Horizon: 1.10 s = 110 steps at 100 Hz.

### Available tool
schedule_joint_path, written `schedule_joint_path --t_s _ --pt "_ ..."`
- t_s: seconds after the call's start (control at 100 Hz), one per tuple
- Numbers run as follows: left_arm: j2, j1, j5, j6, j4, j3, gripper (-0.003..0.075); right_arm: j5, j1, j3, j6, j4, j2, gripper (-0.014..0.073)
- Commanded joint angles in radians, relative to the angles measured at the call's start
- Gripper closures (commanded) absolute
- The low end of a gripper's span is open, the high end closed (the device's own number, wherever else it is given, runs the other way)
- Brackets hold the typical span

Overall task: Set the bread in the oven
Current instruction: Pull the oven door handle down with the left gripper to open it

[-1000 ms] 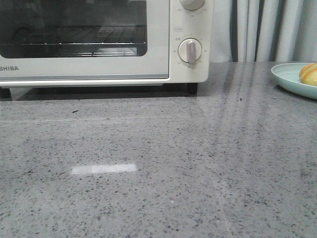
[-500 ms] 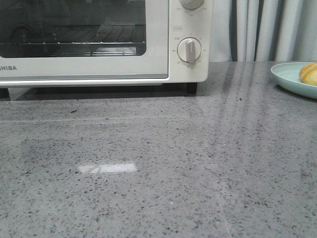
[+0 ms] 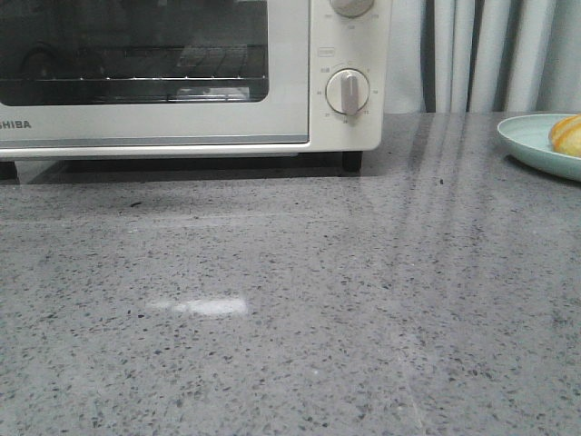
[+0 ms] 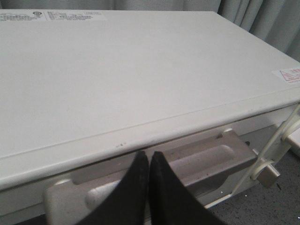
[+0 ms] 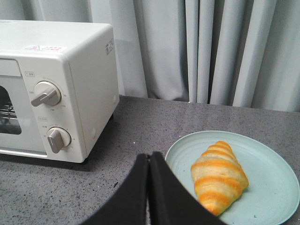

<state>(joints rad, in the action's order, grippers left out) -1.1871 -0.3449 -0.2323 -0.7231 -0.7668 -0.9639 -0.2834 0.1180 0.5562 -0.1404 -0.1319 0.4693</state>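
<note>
At the left stands the oven (image 3: 191,77), a cream-white enamelled box with flat panels, softly rounded corners and a dark glass window showing a thin wire rack. Its door is shut. In the left wrist view the left gripper (image 4: 149,161) hangs just above the door's handle (image 4: 154,171), a long grey-beige bar with a shallow scooped recess; the black fingers (image 4: 136,187) lie pressed together, holding nothing. The handle looks rigid and smooth, so a hooking pull at its middle would probably serve better than a pinch. A thin pale dial edge shows at the oven's corner.

At the oven's right side sit two round dials (image 5: 45,93), each with a raised grey bar. The surface (image 3: 290,309) is grey speckled stone, polished enough to mirror the curtain (image 5: 225,47), which falls in soft vertical folds behind.

Further right, at about 3 o'clock in the front view, a pale mint plate (image 5: 187,152) lies on the surface, shallow, glossy and round. The bread (image 5: 219,176) rests on it, golden-orange with cream stripes, plump in the middle and tapered at both ends. It is likely light, soft and easily crushed, with a slightly slick glazed crust; a gentle grip across the thick middle seems safest. The right gripper (image 5: 150,161) hovers near the plate's rim, its fingers (image 5: 161,192) closed on each other and empty.
</note>
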Motion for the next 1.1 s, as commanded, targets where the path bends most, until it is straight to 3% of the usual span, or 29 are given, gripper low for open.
schedule_joint_path --t_s 0.0,0.34,0.75,1.09 --pt "0.014 -0.008 0.005 0.0 0.015 -0.023 0.0741 0.071 0.003 0.023 -0.011 0.009 0.011 0.0644" --pt "0.035 -0.002 -0.058 0.005 0.072 0.039 0.0742 0.071 0.003 0.023 -0.011 0.0 0.067 0.0644" --pt "0.341 -0.002 -0.156 0.016 0.003 0.348 0.0742 0.089 0.003 0.025 -0.011 -0.002 0.067 0.0644" --pt "0.41 -0.002 -0.132 0.016 -0.003 0.518 0.0742 0.135 0.003 0.025 -0.011 -0.018 0.069 0.0644"
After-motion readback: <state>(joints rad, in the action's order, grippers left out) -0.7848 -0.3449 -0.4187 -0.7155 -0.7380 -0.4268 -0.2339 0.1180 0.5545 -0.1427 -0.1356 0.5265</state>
